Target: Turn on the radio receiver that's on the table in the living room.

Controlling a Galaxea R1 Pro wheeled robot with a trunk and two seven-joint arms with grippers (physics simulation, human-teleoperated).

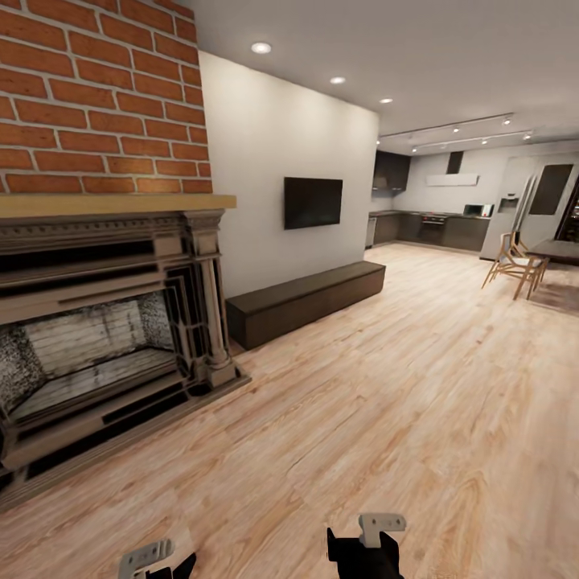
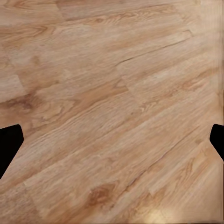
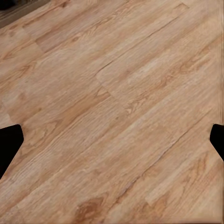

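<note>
From where I sit at the controls, my left pincer [image 2: 112, 144] hangs over bare wood floor [image 2: 116, 93], its two dark fingertips [image 2: 9, 144] showing at opposite edges of the wrist camera, spread wide with nothing between them. My right pincer [image 3: 112, 142] is the same: fingertips [image 3: 9, 142] far apart, planks underneath, nothing held. In the head camera both arms poke in at the bottom edge, cut off by the frame, the left pincer [image 1: 157, 559] and the right pincer [image 1: 366, 547] low over the floor [image 1: 386, 402].

Beyond them I see the living room: a brick fireplace [image 1: 96, 322] close on the left with a wooden mantel, then a dark brown low bench [image 1: 305, 301] running along the white wall, its long side following the wall away from me. A black screen [image 1: 313, 202] hangs on the wall above it. Far back lies a dark-cabinet kitchen [image 1: 434, 225], small and hard to read, and at the right edge wooden chairs [image 1: 512, 264] beside a surface [image 1: 559, 249] that the frame cuts off.
</note>
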